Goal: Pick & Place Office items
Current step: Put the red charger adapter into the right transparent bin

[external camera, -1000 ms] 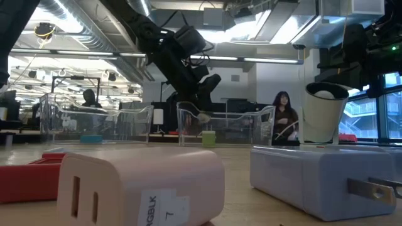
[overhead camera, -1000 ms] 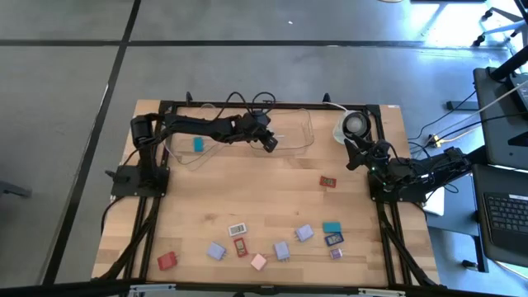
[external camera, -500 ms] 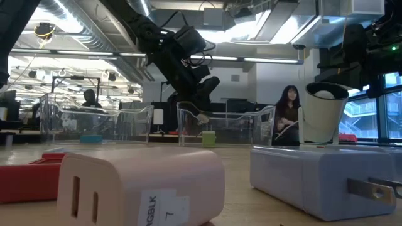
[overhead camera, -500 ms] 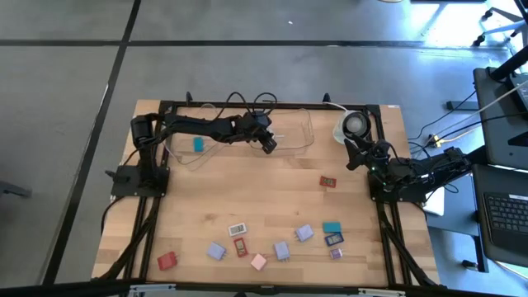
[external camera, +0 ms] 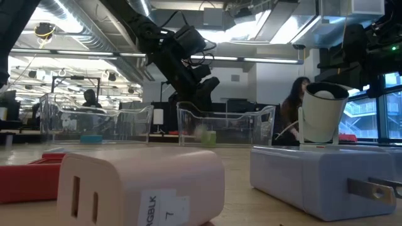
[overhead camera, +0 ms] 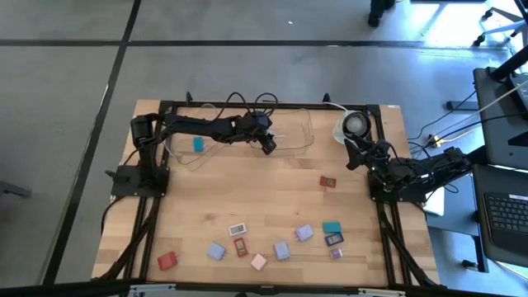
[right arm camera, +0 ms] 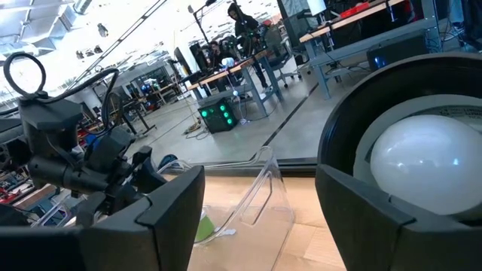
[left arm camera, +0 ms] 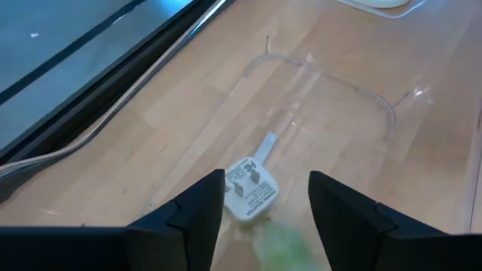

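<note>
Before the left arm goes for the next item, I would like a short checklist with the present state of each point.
1. Left gripper open, holding nothing: ok.
2. White plug-shaped block with a green blur beside it lies in the clear plastic tray, below the fingers: ok.
3. It has come to rest: cannot tell; the green is blurred.
4. Right gripper parked open at the table's right edge, beside the round white object with dark centre: ok.
5. Small blocks remain on the wooden table, such as the red block: ok.
</note>
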Action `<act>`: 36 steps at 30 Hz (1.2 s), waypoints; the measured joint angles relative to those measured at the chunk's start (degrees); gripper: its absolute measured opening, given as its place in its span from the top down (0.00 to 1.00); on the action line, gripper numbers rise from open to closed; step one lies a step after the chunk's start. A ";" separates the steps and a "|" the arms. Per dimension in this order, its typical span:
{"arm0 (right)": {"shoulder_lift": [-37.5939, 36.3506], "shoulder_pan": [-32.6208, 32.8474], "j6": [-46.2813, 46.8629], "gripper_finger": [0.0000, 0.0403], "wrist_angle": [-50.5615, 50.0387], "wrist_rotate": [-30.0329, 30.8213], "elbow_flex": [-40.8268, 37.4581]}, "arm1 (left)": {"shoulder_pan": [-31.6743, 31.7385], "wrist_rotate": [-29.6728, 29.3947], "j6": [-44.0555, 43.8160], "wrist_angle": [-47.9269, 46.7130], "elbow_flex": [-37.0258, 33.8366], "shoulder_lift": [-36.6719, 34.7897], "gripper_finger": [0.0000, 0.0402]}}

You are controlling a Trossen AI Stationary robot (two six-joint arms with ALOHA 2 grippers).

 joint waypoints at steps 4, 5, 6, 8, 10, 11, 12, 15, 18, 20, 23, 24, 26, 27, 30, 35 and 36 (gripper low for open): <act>0.00 0.00 0.00 0.36 0.02 -0.02 0.02 | 0.00 0.04 0.00 0.76 0.00 -1.81 0.48; 0.00 0.00 0.00 0.36 0.00 -0.02 0.00 | 0.00 0.04 0.01 0.82 0.00 -2.49 0.47; 0.00 0.00 0.00 0.36 0.02 -0.02 0.00 | -0.06 0.04 0.02 0.96 0.00 -3.14 0.46; 0.00 0.00 0.01 0.36 0.01 -0.02 0.00 | -0.31 0.84 0.02 1.33 0.02 -4.74 0.45; 0.00 -0.02 0.02 0.36 0.02 -0.02 0.02 | -0.78 2.42 0.02 1.66 0.02 -6.87 0.45; 0.00 0.00 0.00 0.36 0.00 -0.02 0.00 | -1.19 3.51 0.02 1.68 0.04 -7.90 0.45; 0.00 0.00 0.00 0.36 0.02 -0.02 0.00 | -1.70 4.71 0.02 1.77 0.07 -8.88 0.45; 0.00 -0.02 0.00 0.36 0.02 -0.02 0.00 | -3.56 9.56 0.00 1.14 0.07 -11.75 0.45; 0.00 -0.01 0.01 0.36 0.00 -0.02 0.01 | -5.86 15.27 -1.05 -0.53 0.07 -14.77 0.45; 0.00 -0.01 0.01 0.36 0.02 -0.02 0.00 | -7.58 18.39 -2.73 -3.07 0.07 -16.63 0.45; 0.00 0.00 0.00 0.36 0.02 -0.04 0.00 | -10.19 21.63 -5.44 -10.32 0.07 -19.68 0.45; 0.00 0.00 0.00 0.36 0.00 -0.04 0.00 | -11.17 22.13 -6.50 -13.21 0.07 -20.67 0.45; 0.00 0.00 0.00 0.36 0.00 -0.04 0.00 | -13.34 22.99 -9.32 -20.33 0.07 -22.50 0.45; 0.00 -0.01 0.00 0.36 0.02 -0.04 0.00 | -14.56 23.50 -11.35 -24.13 0.07 -23.20 0.45; 0.00 -0.01 0.01 0.36 0.00 -0.04 0.00 | -19.43 23.92 -20.43 -35.56 0.07 -24.60 0.45; 0.00 -0.02 0.00 0.36 0.02 -0.07 0.00 | -31.01 23.93 -36.20 -53.72 0.07 -24.65 0.45; 0.00 -0.01 0.01 0.36 0.02 -0.08 0.01 | -33.35 24.03 -38.53 -55.85 0.07 -24.50 0.45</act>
